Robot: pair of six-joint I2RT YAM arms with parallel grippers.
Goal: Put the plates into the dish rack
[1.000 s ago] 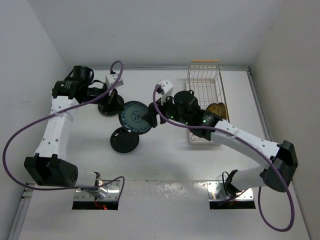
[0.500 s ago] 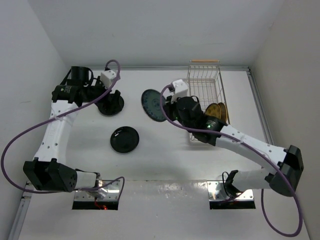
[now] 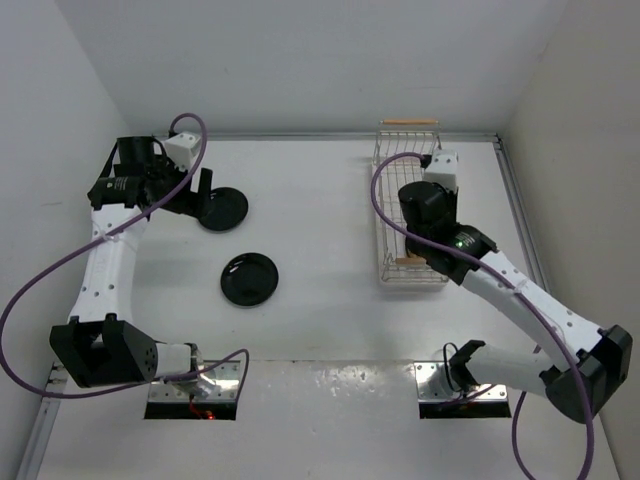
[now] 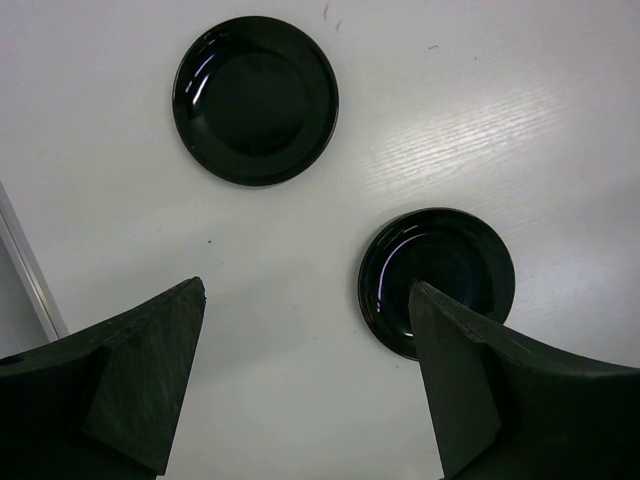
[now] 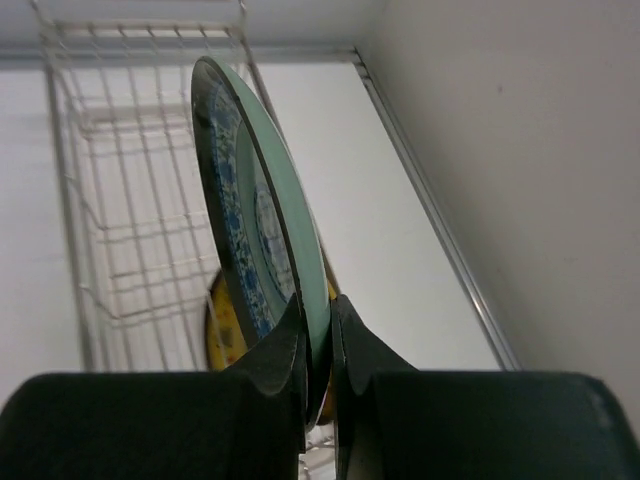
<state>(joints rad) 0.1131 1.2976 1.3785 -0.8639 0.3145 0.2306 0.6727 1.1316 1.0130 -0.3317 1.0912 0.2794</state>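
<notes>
The right gripper (image 5: 318, 310) is clamped on the pale teal patterned plate (image 5: 250, 200), edge-up over the white wire dish rack (image 3: 390, 160). Best lower it upright beside the mustard yellow plate (image 5: 225, 320), releasing only once seated.

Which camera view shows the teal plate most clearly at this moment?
The right wrist view. There the teal plate stands edge-on, clamped by the right gripper, with the dish rack behind it. In the top external view the right arm hides it; the left wrist view shows only two black plates on the table.
</notes>
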